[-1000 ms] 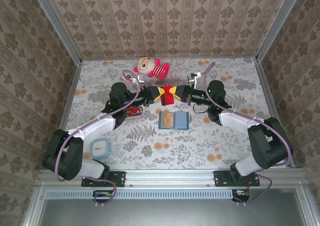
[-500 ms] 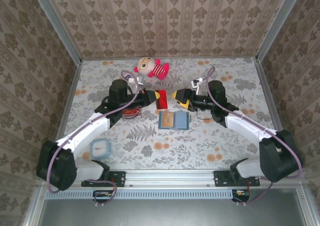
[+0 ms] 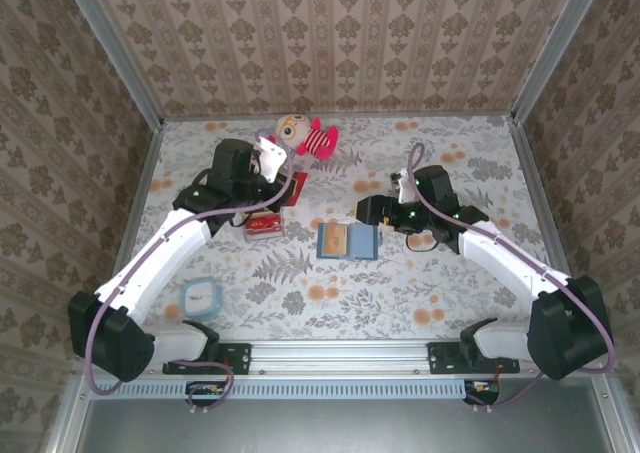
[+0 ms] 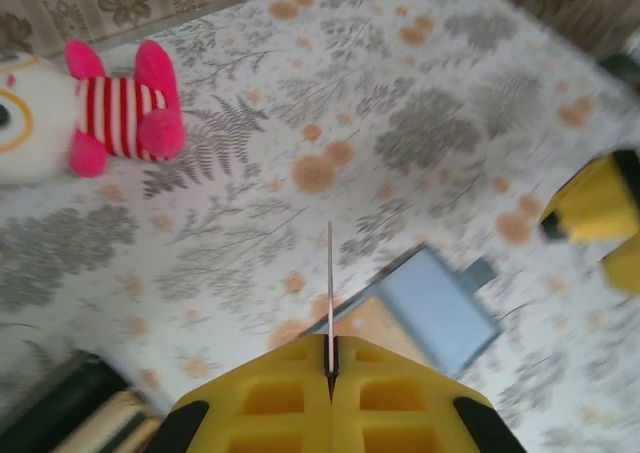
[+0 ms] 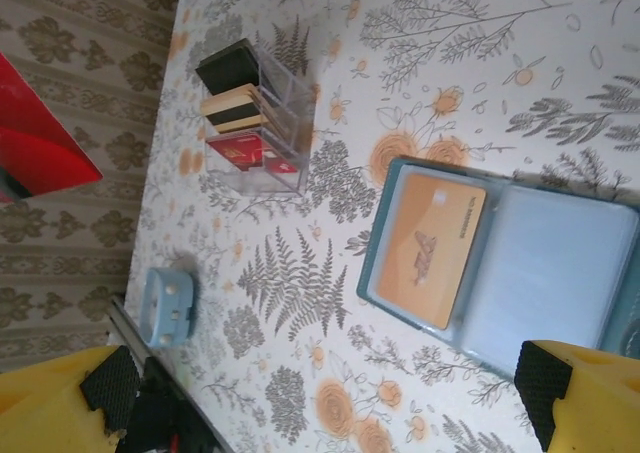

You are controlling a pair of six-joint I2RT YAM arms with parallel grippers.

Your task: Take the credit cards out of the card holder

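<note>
Two credit cards are in play, one already out and one not. Near the middle of the table (image 3: 450, 303), the teal card holder (image 3: 348, 241) lies open and flat. The tan-orange card (image 5: 430, 243) sits in the pocket of its left half, and nothing pins the holder down. Just beyond its right side, the right gripper (image 3: 365, 211) hovers with jaws wide apart, holding nothing. Further back and to the left, the left gripper (image 4: 330, 363) is pinched together on the red card (image 4: 329, 283), held by one thin edge, near a clear box of cards (image 3: 265, 223). A plush toy (image 3: 300, 135) lies at the table's far edge. Likely risks: the red card could swivel or slip from so slight a hold. A pull on the tan-orange card could also drag the loose holder along instead of freeing the card. That card bears a small mark and a line of print, too small to read; no brand is legible.
</note>
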